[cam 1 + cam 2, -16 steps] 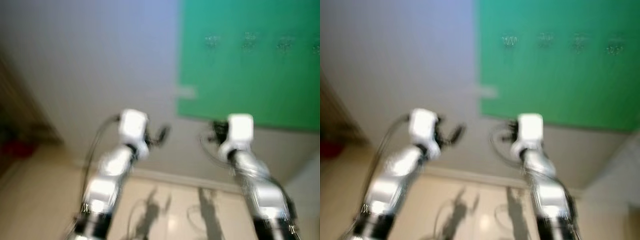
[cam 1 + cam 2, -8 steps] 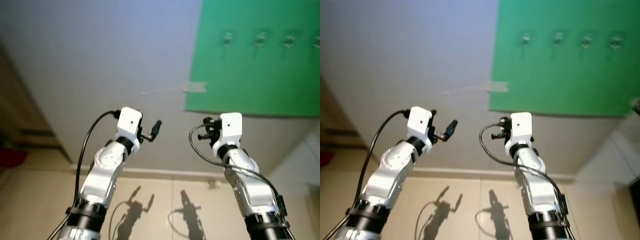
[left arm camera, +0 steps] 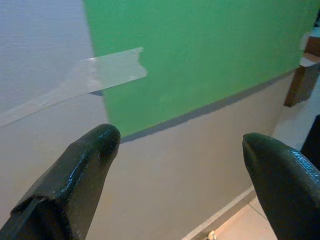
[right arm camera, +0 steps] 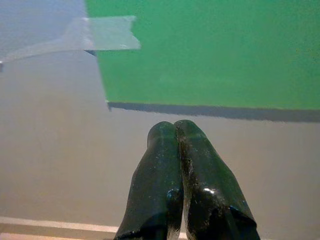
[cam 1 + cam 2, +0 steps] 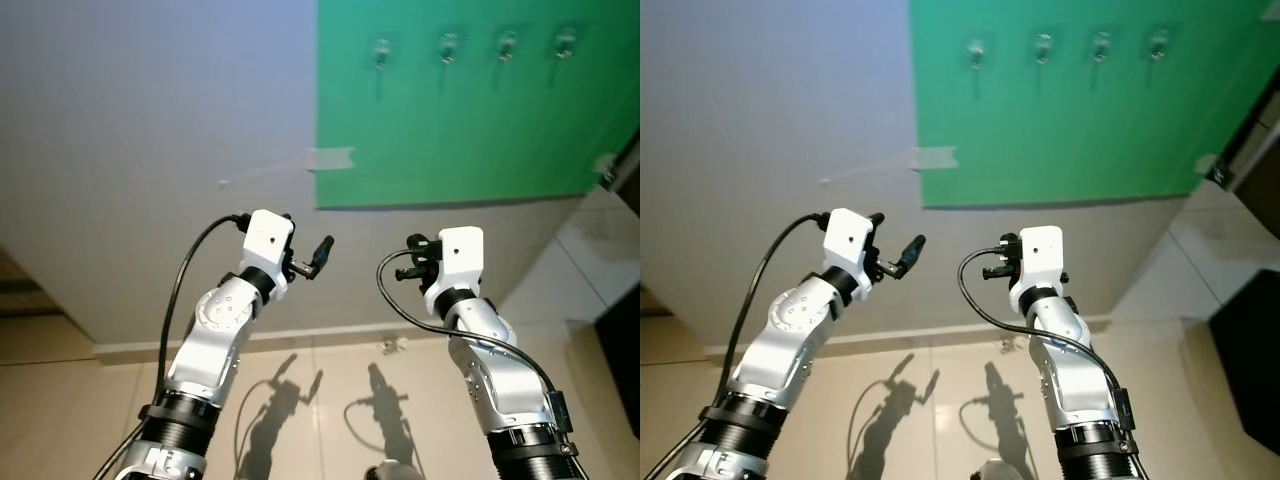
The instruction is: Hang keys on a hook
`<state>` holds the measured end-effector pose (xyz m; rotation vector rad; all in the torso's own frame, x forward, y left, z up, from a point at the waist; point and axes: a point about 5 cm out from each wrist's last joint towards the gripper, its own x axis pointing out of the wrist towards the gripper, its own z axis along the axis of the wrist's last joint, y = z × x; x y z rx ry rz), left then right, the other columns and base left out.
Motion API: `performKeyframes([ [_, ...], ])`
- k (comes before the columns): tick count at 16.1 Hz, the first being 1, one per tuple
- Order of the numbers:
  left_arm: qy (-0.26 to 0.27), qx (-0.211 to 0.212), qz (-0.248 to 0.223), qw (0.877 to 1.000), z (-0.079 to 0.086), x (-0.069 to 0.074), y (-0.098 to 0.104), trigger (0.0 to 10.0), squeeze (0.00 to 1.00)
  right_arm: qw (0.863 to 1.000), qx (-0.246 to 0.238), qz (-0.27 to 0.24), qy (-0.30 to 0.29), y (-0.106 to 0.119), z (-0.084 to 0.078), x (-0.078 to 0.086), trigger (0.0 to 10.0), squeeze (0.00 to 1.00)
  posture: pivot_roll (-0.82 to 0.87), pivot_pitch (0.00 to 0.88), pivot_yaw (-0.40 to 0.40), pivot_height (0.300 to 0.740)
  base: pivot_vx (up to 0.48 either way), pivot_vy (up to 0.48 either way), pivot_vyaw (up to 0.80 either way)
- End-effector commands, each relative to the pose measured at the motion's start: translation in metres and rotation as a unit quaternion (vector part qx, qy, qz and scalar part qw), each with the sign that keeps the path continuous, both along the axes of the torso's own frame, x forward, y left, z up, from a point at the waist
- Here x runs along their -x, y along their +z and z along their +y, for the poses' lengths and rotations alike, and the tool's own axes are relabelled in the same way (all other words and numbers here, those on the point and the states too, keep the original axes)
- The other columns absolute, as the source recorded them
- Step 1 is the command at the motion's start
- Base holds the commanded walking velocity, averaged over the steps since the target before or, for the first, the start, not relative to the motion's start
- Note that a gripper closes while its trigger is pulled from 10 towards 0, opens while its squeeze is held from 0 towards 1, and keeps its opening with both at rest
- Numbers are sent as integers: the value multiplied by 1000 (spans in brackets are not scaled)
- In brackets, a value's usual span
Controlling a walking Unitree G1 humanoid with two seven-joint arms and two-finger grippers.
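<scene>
Several metal hooks [image 5: 449, 45] sit in a row near the top of a green board [image 5: 450, 130] on the wall, all bare. Both arms are raised toward the wall below the board. My left gripper [image 3: 181, 142] is open, its fingers [image 5: 320, 252] spread wide with nothing between them. My right gripper [image 4: 175, 131] is shut, fingertips pressed together, and no keys can be seen in it. Both grippers are well below the hooks and apart from the wall.
A strip of clear tape [image 5: 330, 158] holds the board's lower left corner. A small pale object [image 5: 395, 345] lies on the tiled floor [image 5: 320, 420] by the baseboard; I cannot tell what it is. Dark furniture [image 5: 620, 380] stands at the right.
The camera has moved and the blur has cleared: the green board and hooks now sit further left in the picture. Both arms stay raised, left gripper open, right shut.
</scene>
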<state>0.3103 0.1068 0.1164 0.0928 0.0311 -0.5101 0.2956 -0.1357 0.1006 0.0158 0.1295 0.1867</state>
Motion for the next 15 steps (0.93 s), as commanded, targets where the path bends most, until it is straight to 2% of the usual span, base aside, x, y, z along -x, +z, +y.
performKeyframes([
  [1, -38, 14, -14, 999, -6, 2, 7, 10000, 0, 1000, -1, -6, 2, 2, 0, -2, 10000, 0, -78, 0, 41, 691, 0, -480, -469],
  [6, -105, 62, -24, 992, -14, 11, 15, 10000, 0, 1000, -8, 5, -7, -4, -3, 0, 10000, 0, -85, 0, 49, 663, 0, -480, -471],
  [8, -98, 63, -20, 993, -14, 10, 14, 10000, 0, 1000, -7, 6, -8, -5, -3, 0, 10000, 0, -87, 0, 49, 659, 0, 0, -475],
  [9, -91, 58, -17, 994, -14, 9, 12, 10000, 0, 1000, 14, 5, -12, -6, -4, 0, 10000, 0, -91, 0, 51, 650, 0, 0, -425],
  [13, -82, 43, -15, 996, -14, 10, 9, 10000, 0, 998, 48, 20, -22, -10, -6, 1, 10000, 0, -89, 0, 47, 650, 0, 0, 0],
  [14, -80, 48, -9, 996, -14, 10, 8, 10000, 0, 999, 32, 21, -18, -9, -4, 1, 10000, 0, -88, 0, 44, 650, 0, 0, 0],
  [15, -74, 48, -5, 996, -13, 10, 7, 10000, 0, 999, 35, 20, 1, -9, 0, 2, 10000, 0, -86, 0, 43, 659, 0, 0, 0],
])
